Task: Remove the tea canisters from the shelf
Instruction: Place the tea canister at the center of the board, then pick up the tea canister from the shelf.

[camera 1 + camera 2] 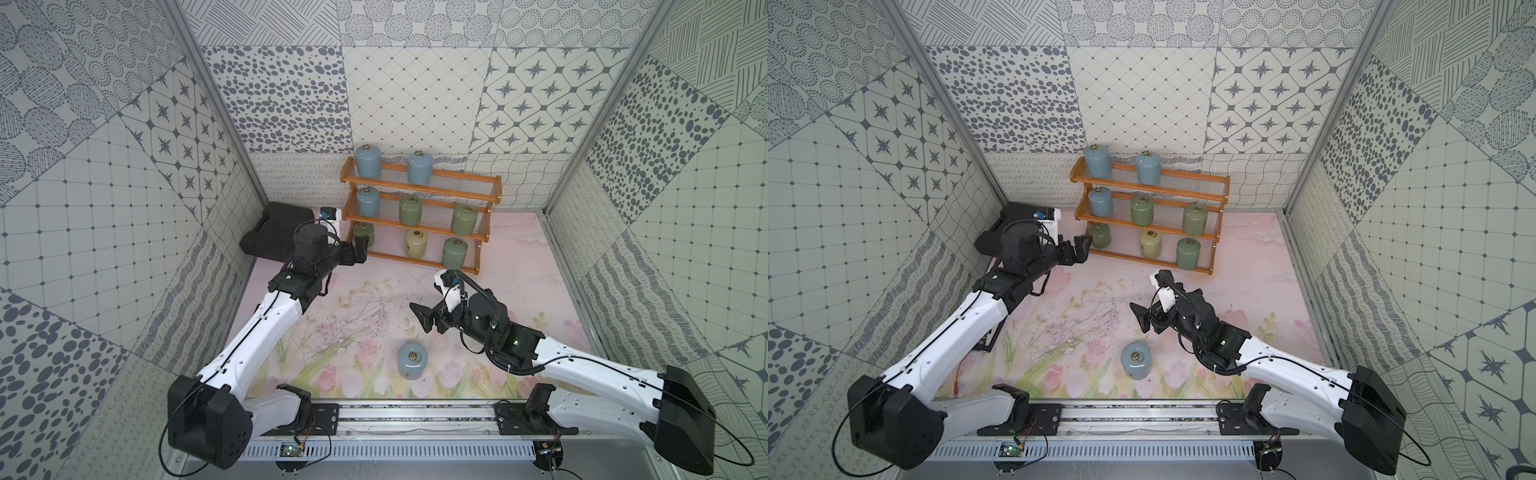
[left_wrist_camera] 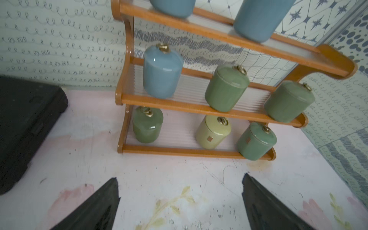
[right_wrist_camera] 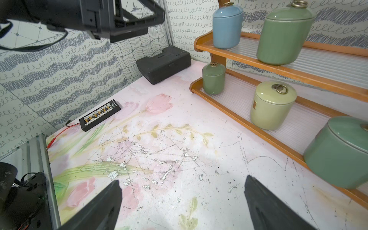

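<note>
The wooden shelf (image 1: 457,192) stands at the back of the table. Its top tier holds two pale blue tea canisters (image 1: 368,161) (image 1: 419,167). A blue one (image 1: 368,201) and two green ones (image 1: 410,210) (image 1: 464,219) stand on the middle tier. The bottom tier has a green one (image 2: 147,127), a cream one (image 1: 416,243) and another green one (image 1: 454,252). A pale blue canister (image 1: 410,360) stands alone on the table near the front. My left gripper (image 1: 358,250) is open high above the table, well short of the shelf, empty. My right gripper (image 1: 422,319) hangs open and empty over mid-table.
A black plastic case (image 1: 276,232) lies left of the shelf, right behind my left wrist. A black terminal strip (image 3: 100,115) with a red wire lies by the left wall. Patterned walls close in three sides, and the arms' base rail (image 1: 415,411) runs along the front.
</note>
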`<state>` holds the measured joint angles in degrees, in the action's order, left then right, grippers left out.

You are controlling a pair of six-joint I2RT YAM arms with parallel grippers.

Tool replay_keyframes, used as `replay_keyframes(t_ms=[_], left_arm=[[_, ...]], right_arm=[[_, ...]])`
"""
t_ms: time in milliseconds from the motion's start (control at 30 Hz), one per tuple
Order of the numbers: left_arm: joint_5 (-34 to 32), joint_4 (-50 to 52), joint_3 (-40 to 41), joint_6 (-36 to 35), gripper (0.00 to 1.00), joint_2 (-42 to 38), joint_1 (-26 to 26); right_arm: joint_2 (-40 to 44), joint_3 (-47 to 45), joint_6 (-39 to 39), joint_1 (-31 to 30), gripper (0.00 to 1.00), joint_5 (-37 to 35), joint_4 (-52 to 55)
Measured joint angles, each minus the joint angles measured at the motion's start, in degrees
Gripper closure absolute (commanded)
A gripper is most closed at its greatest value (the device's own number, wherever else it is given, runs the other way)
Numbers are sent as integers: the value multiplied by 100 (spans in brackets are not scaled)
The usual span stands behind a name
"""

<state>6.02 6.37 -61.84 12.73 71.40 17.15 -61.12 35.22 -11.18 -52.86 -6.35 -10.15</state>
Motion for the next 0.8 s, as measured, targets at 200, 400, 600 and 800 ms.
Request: replay_keyframes(t_ms=[200, 400, 600, 800], left_arm=[[498, 415, -2100, -354, 0, 1386, -385], [802, 732, -3805, -623, 0, 2559, -520], [931, 828, -4944, -826, 0, 3469, -560], [1005, 876, -5755, -929, 0, 4194, -568]], right_arm=[[-227, 177, -26, 249, 0, 264, 76], [-310, 184, -136, 365, 0, 378, 166], [-308, 184, -240, 413, 0, 457, 229], [-308, 184, -323, 415, 0, 483, 308]])
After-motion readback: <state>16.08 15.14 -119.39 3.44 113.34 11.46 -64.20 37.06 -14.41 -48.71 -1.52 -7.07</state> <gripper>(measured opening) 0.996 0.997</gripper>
